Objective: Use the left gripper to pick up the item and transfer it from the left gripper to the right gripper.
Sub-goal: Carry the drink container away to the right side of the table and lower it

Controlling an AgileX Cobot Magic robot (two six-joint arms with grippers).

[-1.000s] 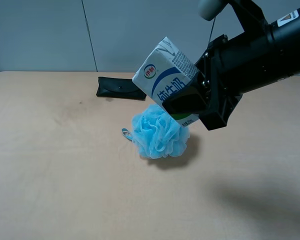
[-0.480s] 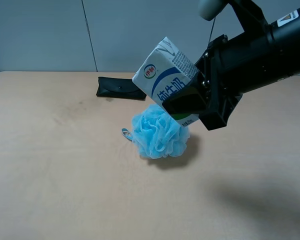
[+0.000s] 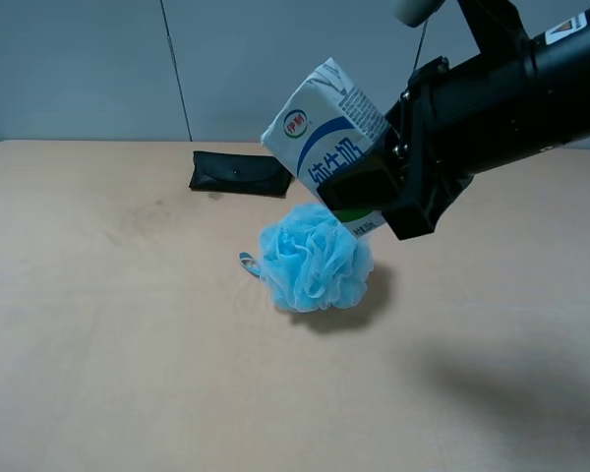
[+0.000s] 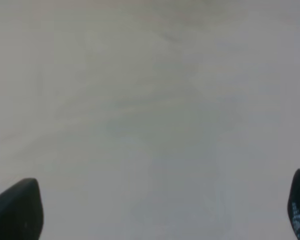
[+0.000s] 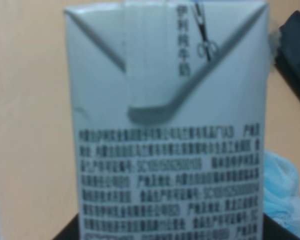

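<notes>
The white-and-blue milk carton (image 3: 324, 146) hangs tilted in the air above the blue sponge, clear of the table. My right gripper (image 3: 362, 202) is shut on its lower end, and the black arm with the white label reaches in from the upper right. The right wrist view is filled by the carton's printed side and gabled top (image 5: 165, 125). My left gripper (image 4: 157, 209) is open and empty, with its two fingertips (image 4: 15, 212) far apart over a blank pale surface. The left arm does not show in the exterior high view.
A fluffy blue mesh bath sponge (image 3: 315, 258) lies on the tan table (image 3: 108, 324) just under the carton; its edge shows in the right wrist view (image 5: 282, 192). A flat black pouch (image 3: 238, 174) lies behind it near the back edge.
My right gripper has lifted the carton slightly up and away from the sponge. The sponge and the pouch have not moved.
</notes>
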